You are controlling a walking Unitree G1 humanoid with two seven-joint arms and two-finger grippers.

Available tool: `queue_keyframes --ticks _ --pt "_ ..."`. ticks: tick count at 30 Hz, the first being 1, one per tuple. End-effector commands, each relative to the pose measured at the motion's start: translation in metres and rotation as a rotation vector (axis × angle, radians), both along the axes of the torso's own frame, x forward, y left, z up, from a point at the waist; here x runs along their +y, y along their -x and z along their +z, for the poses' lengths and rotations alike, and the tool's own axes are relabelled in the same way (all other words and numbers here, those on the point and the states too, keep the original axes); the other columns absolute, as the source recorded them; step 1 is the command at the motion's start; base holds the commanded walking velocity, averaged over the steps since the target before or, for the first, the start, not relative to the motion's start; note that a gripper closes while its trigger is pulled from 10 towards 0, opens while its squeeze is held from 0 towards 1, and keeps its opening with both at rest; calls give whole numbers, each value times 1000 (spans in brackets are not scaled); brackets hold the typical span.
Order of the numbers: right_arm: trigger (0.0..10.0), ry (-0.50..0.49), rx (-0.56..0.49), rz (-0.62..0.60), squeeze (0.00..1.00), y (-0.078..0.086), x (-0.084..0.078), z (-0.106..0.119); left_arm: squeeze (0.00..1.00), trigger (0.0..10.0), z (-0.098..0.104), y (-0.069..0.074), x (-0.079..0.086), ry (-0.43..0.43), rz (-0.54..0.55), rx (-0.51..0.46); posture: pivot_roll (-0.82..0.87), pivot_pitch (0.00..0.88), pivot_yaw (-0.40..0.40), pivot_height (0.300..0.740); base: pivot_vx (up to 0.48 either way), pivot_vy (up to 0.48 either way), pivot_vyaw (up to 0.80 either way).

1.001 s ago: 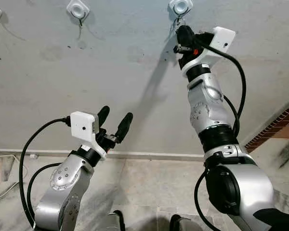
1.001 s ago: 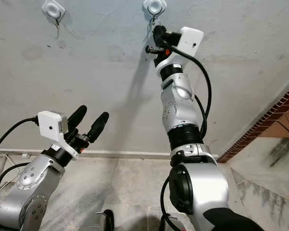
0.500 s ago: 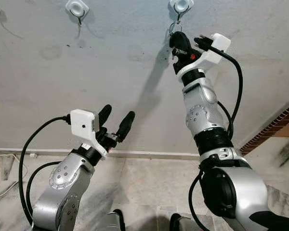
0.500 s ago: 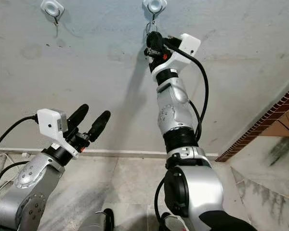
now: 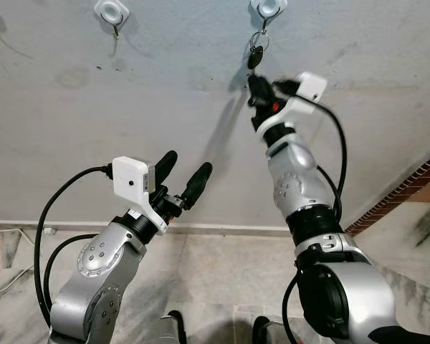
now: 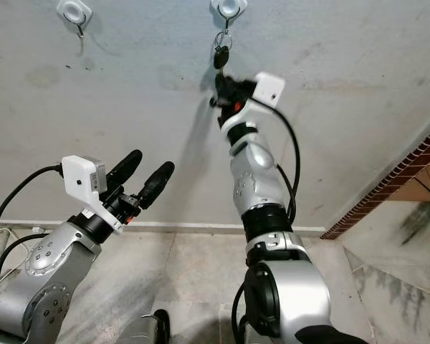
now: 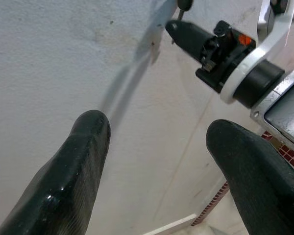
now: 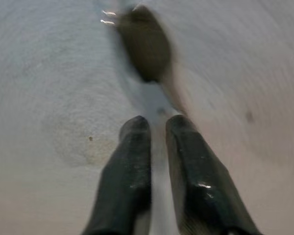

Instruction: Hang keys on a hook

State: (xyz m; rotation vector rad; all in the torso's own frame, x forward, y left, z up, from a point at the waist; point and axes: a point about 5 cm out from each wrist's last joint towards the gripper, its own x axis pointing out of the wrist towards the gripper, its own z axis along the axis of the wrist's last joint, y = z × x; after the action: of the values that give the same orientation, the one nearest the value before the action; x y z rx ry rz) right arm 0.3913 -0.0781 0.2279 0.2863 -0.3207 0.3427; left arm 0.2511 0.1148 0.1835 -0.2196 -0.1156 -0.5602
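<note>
Hanging from the hook [image 5: 265, 8] on the wall [image 5: 165, 86], the keys [image 5: 255, 54] dangle just above the right gripper [image 5: 254, 86], jaws nearly closed on nothing, while the left gripper [image 5: 183, 170] waits low, jaws wide.

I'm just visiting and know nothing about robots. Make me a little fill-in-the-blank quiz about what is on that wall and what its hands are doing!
1. The keys hang from a ____ on the wall.
2. The right hand sits just ____ the keys, apart from them.
3. The left hand has its fingers spread ____.

Missing words: hook; below; open
</note>
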Motion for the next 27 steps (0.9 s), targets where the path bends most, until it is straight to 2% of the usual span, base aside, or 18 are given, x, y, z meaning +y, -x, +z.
queue_keyframes --ticks 1,2,10,14,15,17,19,21,22,27 --pt "10000 74 -79 -5 1000 4 6 10 0 10000 1 2 -4 1 -17 -4 198 227 44 740 0 0 0" --pt "10000 134 -113 -14 1000 7 7 10 0 10000 2 1 -6 2 -27 -7 190 222 39 740 0 0 0" --pt "10000 230 -121 -52 1000 13 -2 -3 0 10000 3 -4 -7 7 -28 -25 158 199 21 740 0 0 0" --pt "10000 348 -69 -103 1000 24 -18 -35 0 10000 4 -9 -10 24 -21 -44 112 164 -2 740 0 0 0" --pt "10000 348 -69 -103 1000 24 -18 -35 0 10000 4 -9 -10 24 -21 -44 112 164 -2 740 0 0 0" --pt "10000 394 -31 -114 1000 30 -25 -53 0 10000 6 -12 -13 36 -24 -58 92 151 -9 740 0 0 0" --pt "10000 394 -31 -114 1000 30 -25 -53 0 10000 6 -12 -13 36 -24 -58 92 151 -9 740 0 0 0" --pt "10000 438 19 -113 1000 39 -31 -74 0 10000 9 -15 -16 47 -32 -71 68 134 -13 740 0 0 0" --pt "10000 438 19 -113 1000 39 -31 -74 0 10000 9 -15 -16 47 -32 -71 68 134 -13 740 0 0 0" --pt "10000 502 113 -101 1000 60 -45 -110 0 10000 6 -20 -21 50 -60 -71 37 107 -6 740 0 0 0"
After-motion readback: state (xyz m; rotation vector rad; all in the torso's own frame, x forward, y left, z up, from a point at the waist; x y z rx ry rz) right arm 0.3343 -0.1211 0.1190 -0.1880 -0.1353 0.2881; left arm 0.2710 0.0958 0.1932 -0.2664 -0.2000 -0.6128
